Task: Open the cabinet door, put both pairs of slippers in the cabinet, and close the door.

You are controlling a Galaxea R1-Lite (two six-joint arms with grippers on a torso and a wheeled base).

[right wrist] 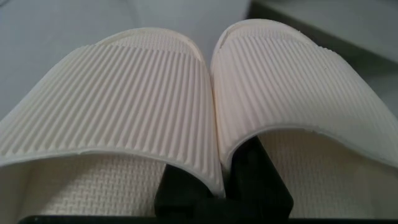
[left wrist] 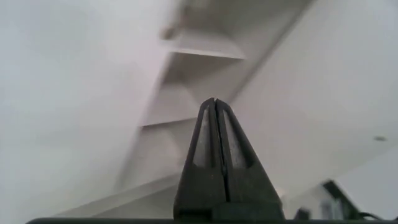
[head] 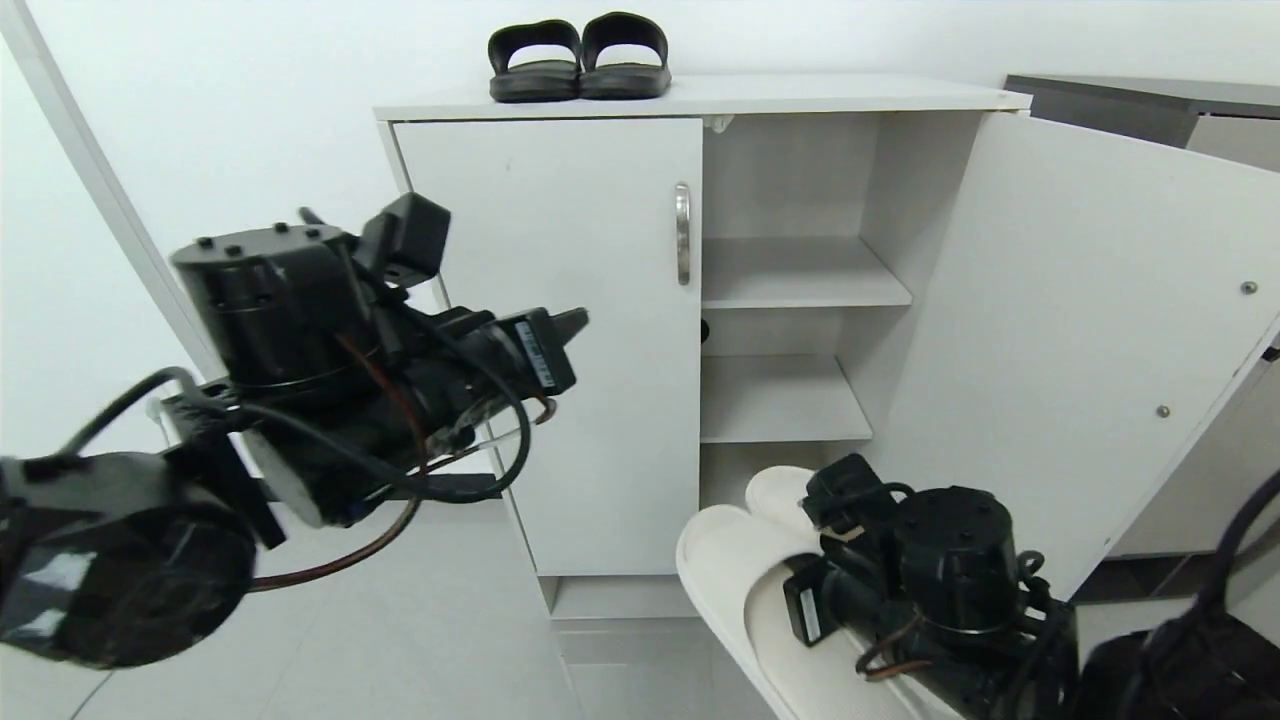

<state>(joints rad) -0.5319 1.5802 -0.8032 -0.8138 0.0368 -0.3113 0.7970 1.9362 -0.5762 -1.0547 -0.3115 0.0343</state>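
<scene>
Head view: the cabinet [head: 800,95] stood with its right door [head: 1070,340] open, so the first step was done. The black slippers [head: 580,60] sat on top, not yet stowed. The white slippers [head: 740,570] hung low before the open shelves. The arms' stickers were too small to read.
Left wrist view: the left gripper [left wrist: 215,109] was clenched and empty.
Right wrist view: the right gripper [right wrist: 227,180] pinched the white pair

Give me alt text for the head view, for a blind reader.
A white cabinet stands with its right door swung open on two shelves and its left door shut, black slippers on top. The right gripper holds a pair of white slippers low before the opening; the left gripper, shut, hangs before the shut door.
</scene>
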